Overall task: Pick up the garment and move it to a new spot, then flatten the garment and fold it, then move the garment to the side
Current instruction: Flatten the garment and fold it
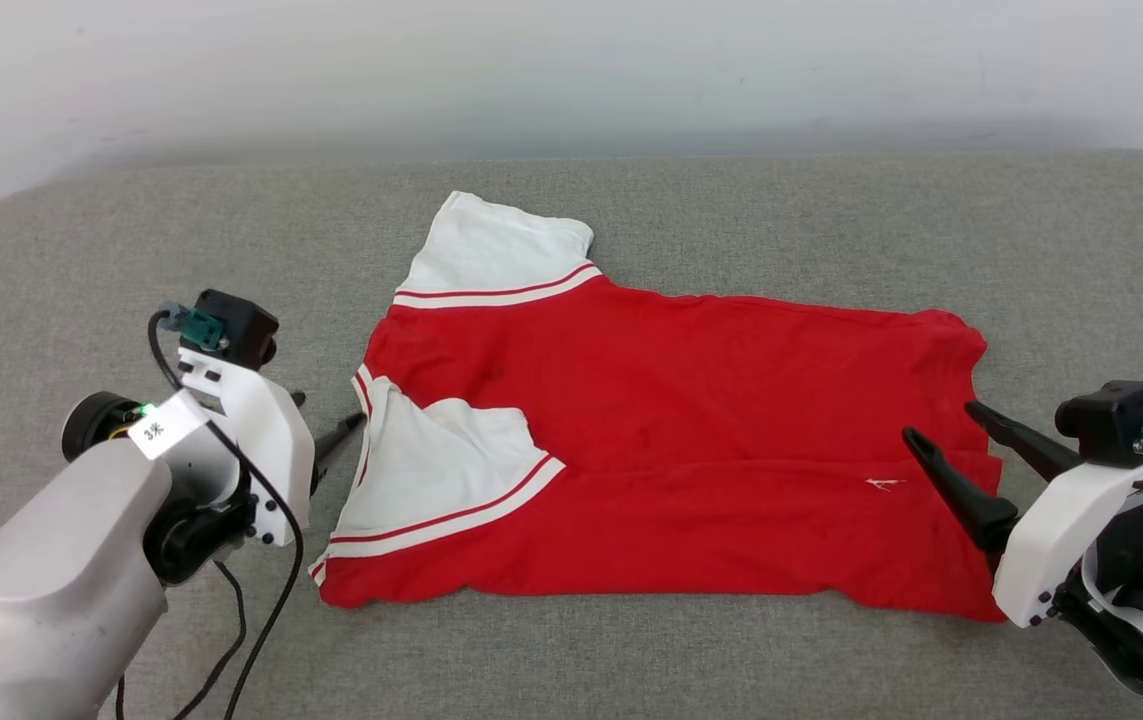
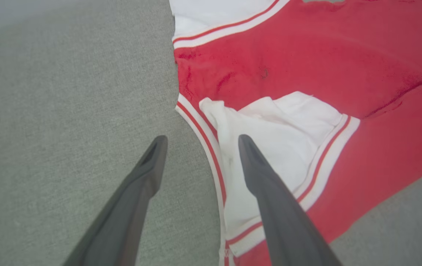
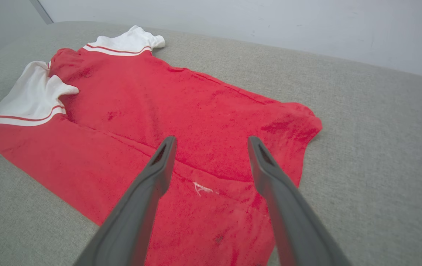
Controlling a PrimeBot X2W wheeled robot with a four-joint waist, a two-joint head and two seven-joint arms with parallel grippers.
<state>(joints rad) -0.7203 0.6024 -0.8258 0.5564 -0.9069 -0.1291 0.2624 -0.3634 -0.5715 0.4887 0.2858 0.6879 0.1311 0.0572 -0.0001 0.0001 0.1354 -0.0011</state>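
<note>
- The red shirt (image 1: pixel 691 440) lies spread out sideways on a grey cushion (image 1: pixel 731 200), neck end toward the robot's left and hem toward its right
- One white sleeve (image 1: pixel 496 250) sticks out from the shirt's far edge, flat on the cushion
- The other white sleeve (image 1: pixel 431 470) is turned inward and rests on the red body of the shirt, near its front edge, with the striped band slanting across
- A long crease runs along the shirt's body from the turned-in sleeve toward the hem
- A small white thread mark (image 1: pixel 884 484) sits on the red cloth close to the hem end
- The left gripper (image 2: pixel 199 142) is at the neck end of the shirt, jaws spread and holding nothing; in the left wrist view one finger is over bare cushion just beside the striped neck edge and the other over the turned-in sleeve
- Those fingers do not touch the cloth
- The right gripper (image 1: pixel 941 421) is at the hem end of the shirt, jaws spread with nothing between them, both fingers above red cloth near the thread mark
- A pale wall (image 1: pixel 571 70) rises beyond the shirt's far edge, behind the cushion
</note>
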